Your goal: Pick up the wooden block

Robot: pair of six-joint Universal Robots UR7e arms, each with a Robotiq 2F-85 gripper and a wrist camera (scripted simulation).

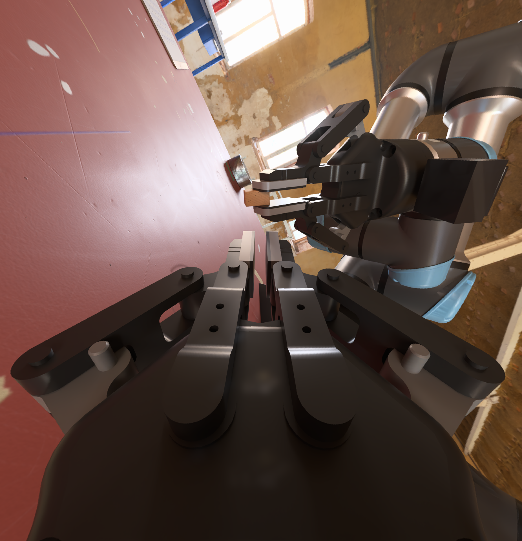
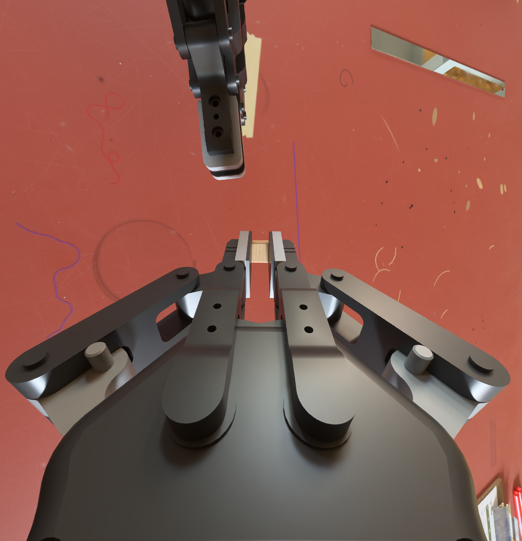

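The wooden block [image 2: 259,251] is a small pale cube clamped between my right gripper [image 2: 259,247] pads, above the red table [image 2: 371,205]. In the left wrist view the same block [image 1: 255,198] pokes out of the right gripper [image 1: 258,196], which points at the table and seems to hold the block just off it. My left gripper [image 1: 259,246] is shut with only a thin slit between its pads and holds nothing. It hangs close to the right gripper and shows in the right wrist view [image 2: 224,171] just beyond the block.
A low metal tin [image 1: 238,171] stands on the table close behind the block. A white perforated board [image 1: 166,32] lies farther off. A narrow mirror-like strip lies on the tabletop. A clipboard and red pens [image 2: 505,512] lie at one corner.
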